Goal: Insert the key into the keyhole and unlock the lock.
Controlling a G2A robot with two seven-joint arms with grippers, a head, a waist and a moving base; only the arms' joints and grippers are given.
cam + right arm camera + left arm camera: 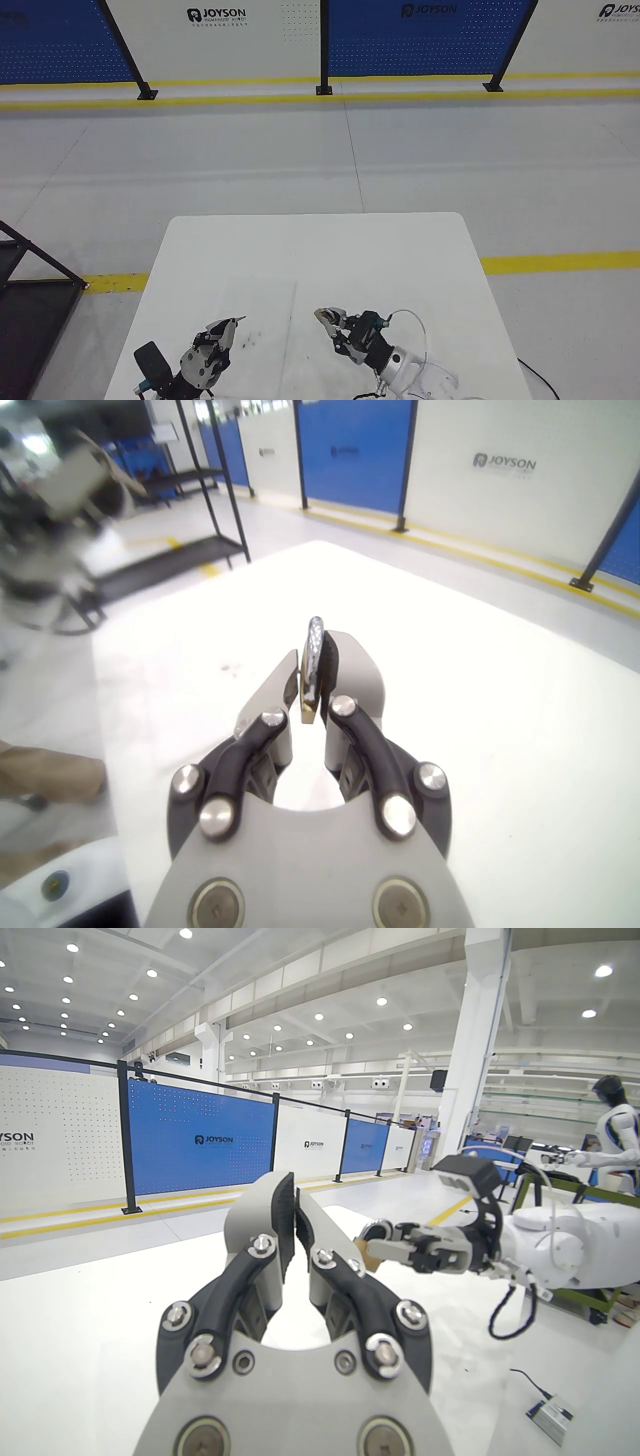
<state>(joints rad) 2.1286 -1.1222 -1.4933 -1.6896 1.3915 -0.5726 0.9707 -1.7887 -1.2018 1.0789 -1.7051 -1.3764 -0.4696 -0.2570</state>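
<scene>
- In the top view I am holding my right gripper point(328, 318) low in the frame, just right of centre, over the near part of the white table point(400, 250).
- My right fingers point(350, 660) are clamping a brass padlock point(307, 702). The two pads are squeezing its body from either side.
- The padlock is sitting edge-on in that grip, off the tabletop, and its chromed shackle point(315, 635) is sticking out past the fingertips.
- I am holding my left gripper point(230, 328) in the lower left of the top view, also above the table's near part, with its tip angling toward the frame's centre.
- My left pads point(284, 1213) are pressing almost together, with only a sliver of light between the black ribbed faces. I cannot tell whether they are pinching the key.
- The two grippers are staying apart, with a strip of bare table between them. Their tips are slanting toward one another.
- From my left wrist, the right gripper is showing farther off, with a brass corner of the padlock poking from its fingertips.
- A few small dark specks point(246, 334) are lying on the tabletop just beside the left gripper's tip.
- Blue and white barrier panels point(420, 35) are running across the top of the top view, behind a yellow floor line point(300, 100).
- A black metal rack point(25, 270) is standing on the floor at the left edge of that view, beside the table.
</scene>
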